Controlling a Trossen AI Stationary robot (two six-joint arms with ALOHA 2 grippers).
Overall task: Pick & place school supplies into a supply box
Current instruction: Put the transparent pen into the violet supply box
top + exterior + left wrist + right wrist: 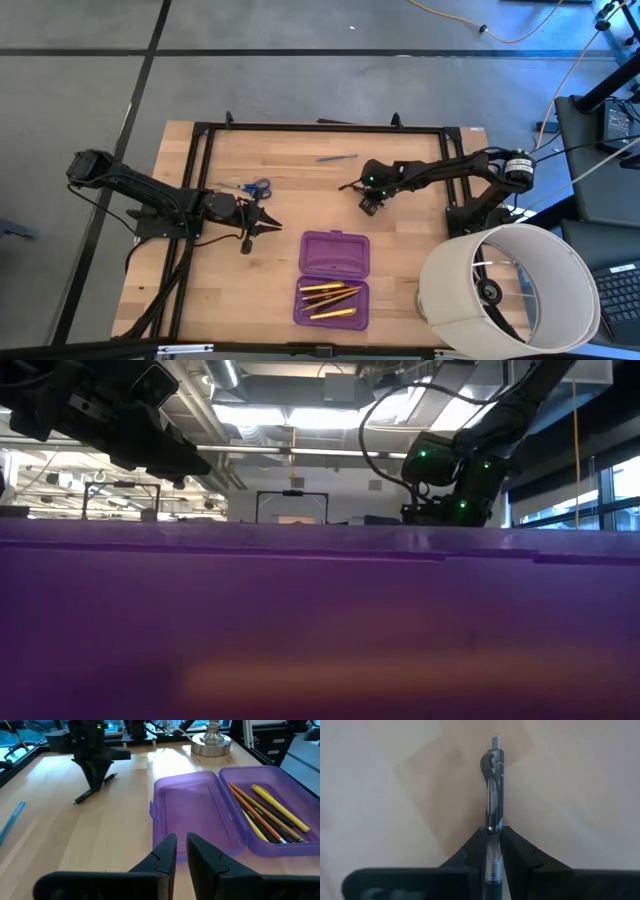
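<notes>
Supply box: the purple case (333, 277) lies open and flat on the wooden table (400, 270), toward its near edge, between the two arms; its two halves sit side by side.
Box contents: one half holds a cluster of yellow pencils (329, 298) along with some darker sticks, lying roughly lengthwise; the left wrist view shows them (272, 815) packed against one another.
Empty half: the other half (192, 812) shows only bare purple plastic.
White cylinder: a large white drum (510, 290) stands at the table's near right corner, apart from the case.
Right gripper: the right gripper (372, 196) points down at the table toward the far right; its fingers (520, 852) are closed on a black pen (493, 810), the barrel pinched between them and the clip end sticking out past the tips over the wood.
Left gripper: the left gripper (268, 224) hovers just left of the case, its fingers (162, 855) nearly together with a thin gap, nothing between them.
Scissors: blue-handled scissors (248, 186) lie on the table just behind the left gripper.
Blue pen: a blue pen (338, 158) lies alone near the far edge, well apart from the case.
</notes>
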